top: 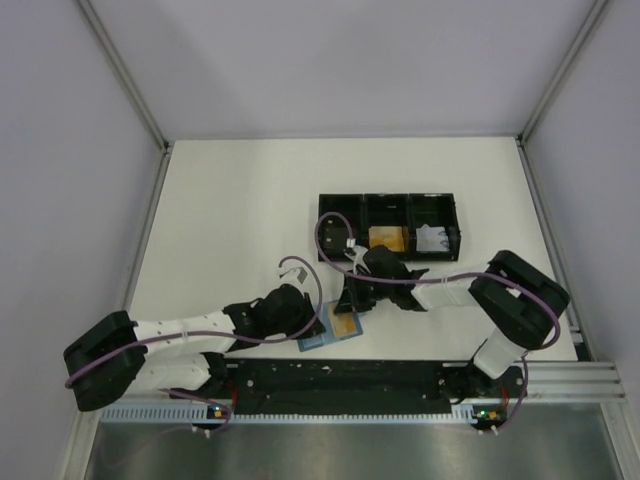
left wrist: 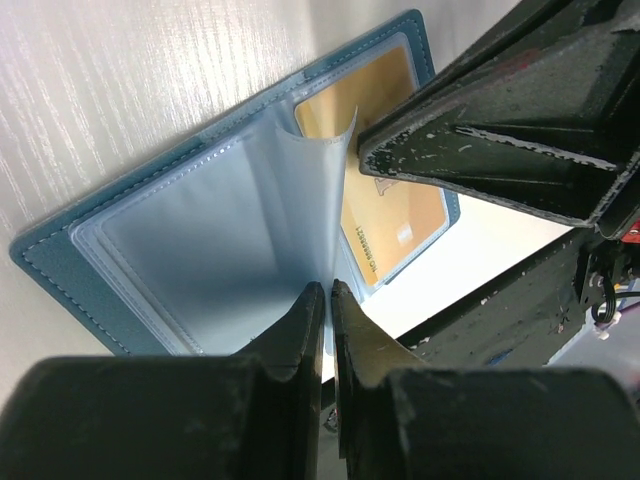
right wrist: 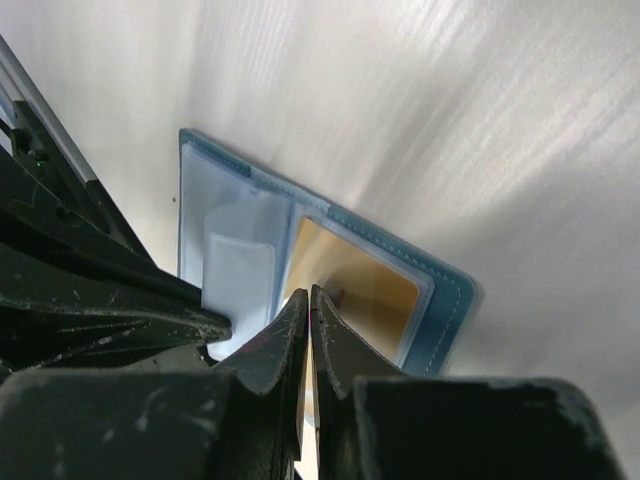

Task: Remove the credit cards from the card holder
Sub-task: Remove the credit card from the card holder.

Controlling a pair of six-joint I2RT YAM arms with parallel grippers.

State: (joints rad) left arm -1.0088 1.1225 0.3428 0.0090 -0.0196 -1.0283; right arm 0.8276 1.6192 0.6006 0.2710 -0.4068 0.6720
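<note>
here, on the left side, the left arm reaches from its base over the white surface (top: 230,220) toward the near middle. the left end effector (left wrist: 327,295) is pressed almost together and pinches the thin light blue inner leaf (left wrist: 322,190) of the card holder (left wrist: 170,235), so this leaf stands up and curls. the card holder lies open on the surface near the front edge, between the two arms, with the teal border outside and the pale faces inside. in its right half sits an orange-gold card (left wrist: 395,215), face up inside a clear pocket. just beside it, the right end effector (right wrist: 309,297) reaches down from the far side with its fingers pressed together. the tips meet at one edge of this card, but i cannot tell whether the card is really caught between them. the two end effectors are very near each other above the holder. farther back and more to the right, a long black tray (top: 390,197) stands on the surface. its middle compartment holds a second orange card (top: 386,238), and its right compartment holds a white wad of paper (top: 432,240).
</note>
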